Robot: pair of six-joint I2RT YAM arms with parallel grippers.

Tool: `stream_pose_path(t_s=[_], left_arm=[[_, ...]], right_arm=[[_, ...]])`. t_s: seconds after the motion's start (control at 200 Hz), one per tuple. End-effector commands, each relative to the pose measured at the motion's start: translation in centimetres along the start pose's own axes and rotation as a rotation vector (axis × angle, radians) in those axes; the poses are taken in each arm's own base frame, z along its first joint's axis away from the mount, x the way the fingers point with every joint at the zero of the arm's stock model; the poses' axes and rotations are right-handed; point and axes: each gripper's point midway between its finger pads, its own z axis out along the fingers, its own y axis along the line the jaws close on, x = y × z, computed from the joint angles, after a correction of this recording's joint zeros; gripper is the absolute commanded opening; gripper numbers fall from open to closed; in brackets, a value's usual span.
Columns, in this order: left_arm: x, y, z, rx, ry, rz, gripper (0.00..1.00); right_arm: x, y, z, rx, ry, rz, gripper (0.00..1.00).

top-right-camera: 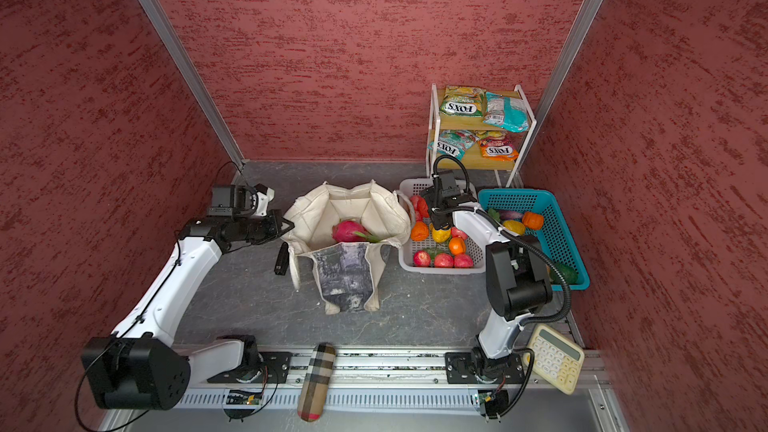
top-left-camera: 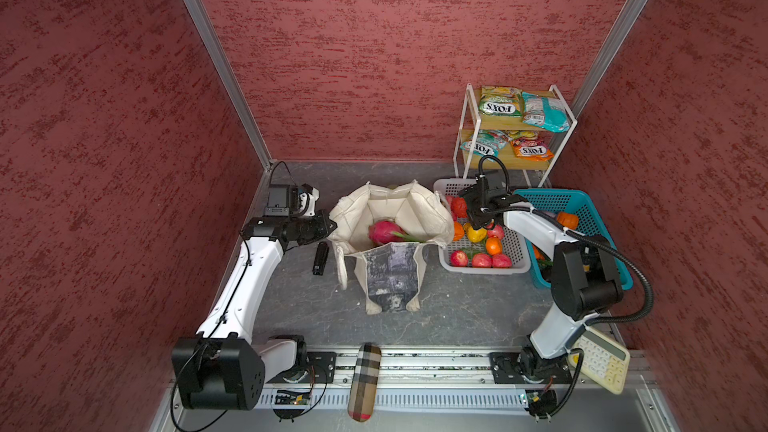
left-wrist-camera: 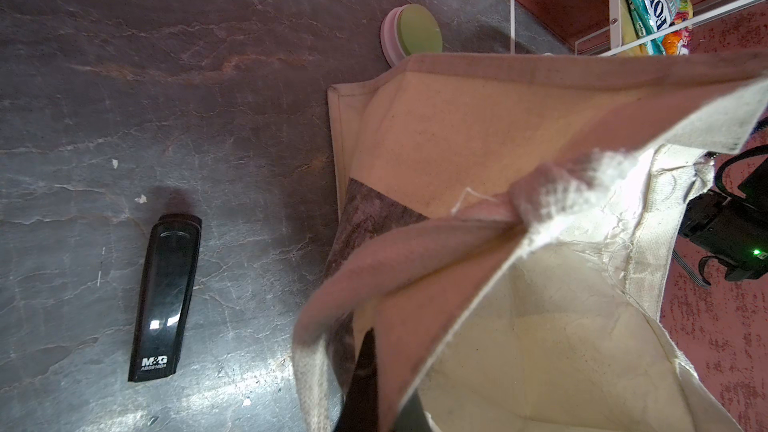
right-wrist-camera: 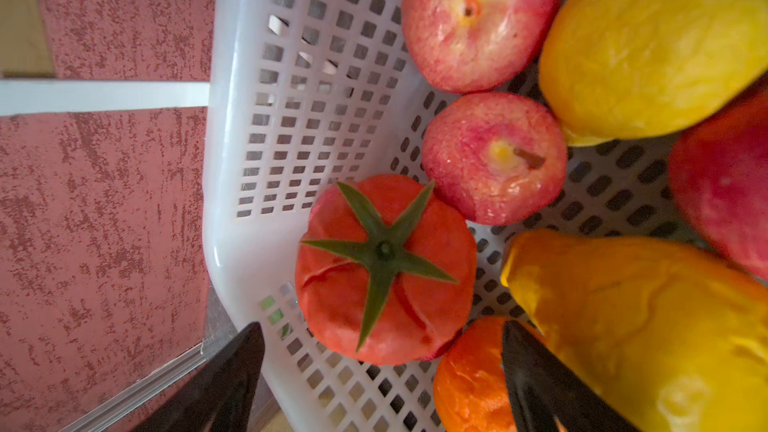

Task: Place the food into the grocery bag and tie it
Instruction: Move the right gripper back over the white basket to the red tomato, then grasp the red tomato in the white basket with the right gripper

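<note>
The cream grocery bag (top-left-camera: 395,205) (top-right-camera: 353,201) (left-wrist-camera: 457,126) stands open mid-table with a pink dragon fruit (top-left-camera: 386,231) (top-right-camera: 348,231) inside. My left gripper (top-left-camera: 330,228) (top-right-camera: 289,226) (left-wrist-camera: 382,401) is shut on the bag's left rim, with cloth pinched between its dark fingers. The right gripper (top-left-camera: 482,224) (top-right-camera: 440,224) (right-wrist-camera: 382,326) hangs open over the white basket (top-left-camera: 484,270) (top-right-camera: 440,271) (right-wrist-camera: 249,243) of toy food. Its fingers flank a red tomato (right-wrist-camera: 386,272) without touching it. Red apples (right-wrist-camera: 494,160), an orange fruit (right-wrist-camera: 469,376) and yellow pieces (right-wrist-camera: 648,326) lie beside it.
A blue basket (top-left-camera: 582,201) (top-right-camera: 540,197) with more produce sits right of the white one. FOX'S packets (top-left-camera: 500,105) (top-right-camera: 463,102) lie on a white rack behind. A black stapler (top-left-camera: 321,258) (left-wrist-camera: 166,297) lies left of the bag; a calculator (top-left-camera: 602,361) and plaid case (top-left-camera: 365,380) sit at the front.
</note>
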Motion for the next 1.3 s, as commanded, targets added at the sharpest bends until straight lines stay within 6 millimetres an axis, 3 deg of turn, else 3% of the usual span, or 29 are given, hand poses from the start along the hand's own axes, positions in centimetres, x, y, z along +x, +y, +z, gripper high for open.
stream_pose_path(t_s=[0.0, 0.225, 0.481, 0.646, 0.737, 0.847, 0.932, 1.127, 1.167, 1.293], left_arm=[[-0.4, -0.4, -0.3, 0.008, -0.034, 0.029, 0.00], [-0.4, -0.3, -0.3, 0.004, -0.036, 0.028, 0.00], [-0.4, -0.1, -0.4, -0.004, -0.038, 0.029, 0.00], [-0.3, -0.1, -0.4, -0.006, -0.037, 0.030, 0.00], [-0.4, 0.0, -0.4, -0.011, -0.039, 0.029, 0.00], [-0.4, 0.0, -0.4, -0.014, -0.039, 0.029, 0.00], [-0.4, 0.0, -0.4, -0.008, -0.037, 0.028, 0.00], [-0.4, -0.2, -0.4, 0.002, -0.039, 0.027, 0.00], [-0.4, -0.3, -0.4, 0.003, -0.038, 0.027, 0.00], [-0.4, -0.1, -0.5, -0.007, -0.043, 0.028, 0.00]], right_arm=[[-0.6, 1.7, 0.5, -0.039, -0.029, 0.060, 0.90], [-0.5, 1.3, 2.4, -0.017, -0.024, 0.095, 0.88], [-2.0, 0.6, 2.1, 0.000, -0.109, 0.116, 0.79], [-2.7, 0.8, 1.8, -0.020, -0.110, 0.106, 0.62], [-2.4, 1.9, 0.6, -0.065, -0.084, 0.070, 0.57], [-1.0, 4.7, -2.3, -0.158, -0.003, -0.049, 0.59], [0.4, 7.0, -6.0, -0.236, 0.062, -0.199, 0.60], [1.5, 8.6, -14.8, -0.304, 0.064, -0.470, 0.60], [1.8, 9.1, -17.4, -0.348, 0.053, -0.517, 0.59], [4.0, 10.2, -21.8, -0.433, 0.075, -0.662, 0.57]])
